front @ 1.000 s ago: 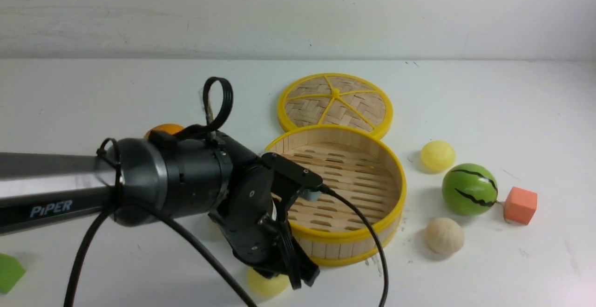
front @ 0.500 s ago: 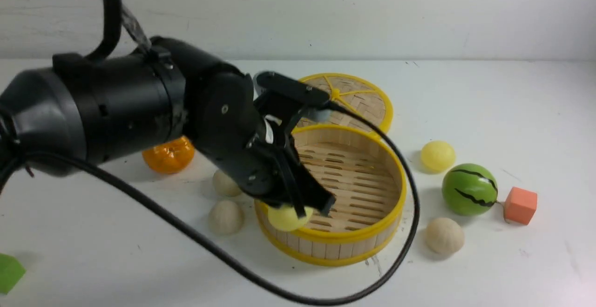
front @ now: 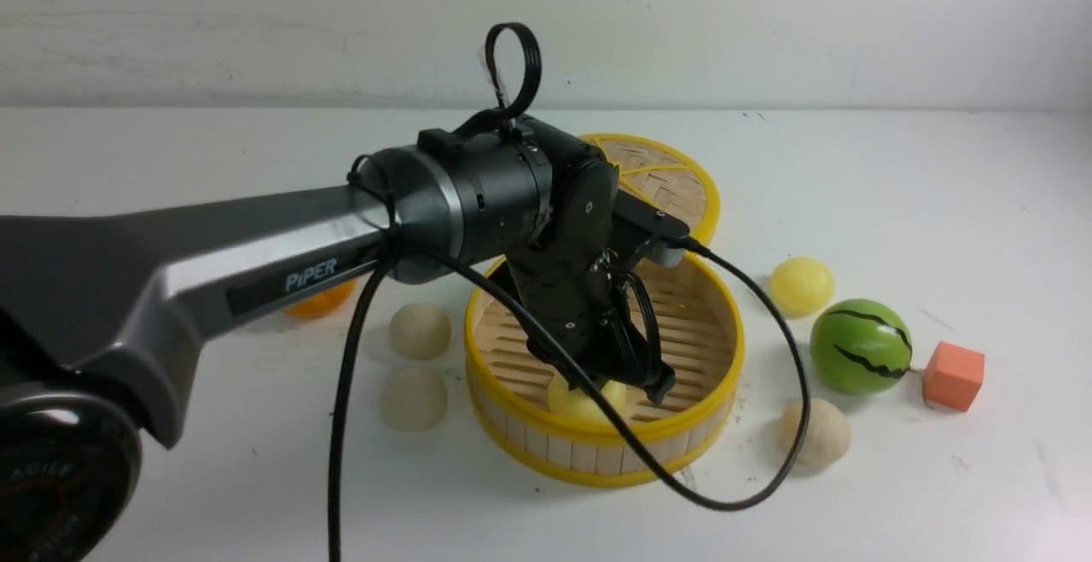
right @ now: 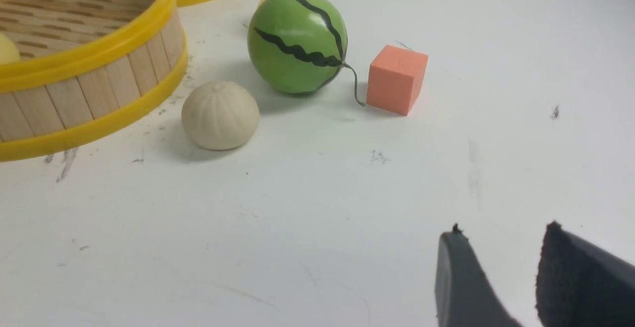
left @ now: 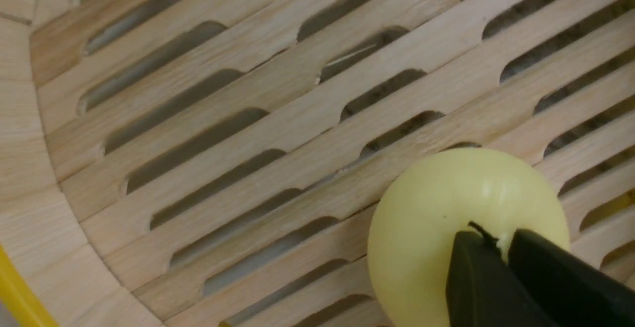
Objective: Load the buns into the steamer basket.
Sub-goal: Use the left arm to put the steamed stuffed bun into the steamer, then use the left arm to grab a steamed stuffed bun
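Front view first: the steamer basket (front: 708,408) sat flat mid-table, open side up, with its woven lid (front: 674,187) lying flat right behind it. The left arm stretched in from the left with its wrist bent over, so the left gripper (front: 636,383) pointed steeply down into the basket's near side. One pale yellow bun (front: 573,400) lay on the slats by the near wall, right at the gripper's tips; it's a ball, so no long axis to speak of. Two cream buns (front: 421,331) sat on the table just left of the basket, a third cream bun (front: 817,432) sat near its right side, and a second yellow bun (front: 802,285) sat beside the watermelon ball (front: 860,346). From the left wrist, the black fingertips (left: 481,287) overlapped that yellow bun with only a slim gap between them, and honestly I couldn't tell if they were pinching it or not. From the right wrist, the right gripper (right: 503,232) hung low over bare table, fingers apart with nothing between them. The third cream bun had its pleated top facing up.
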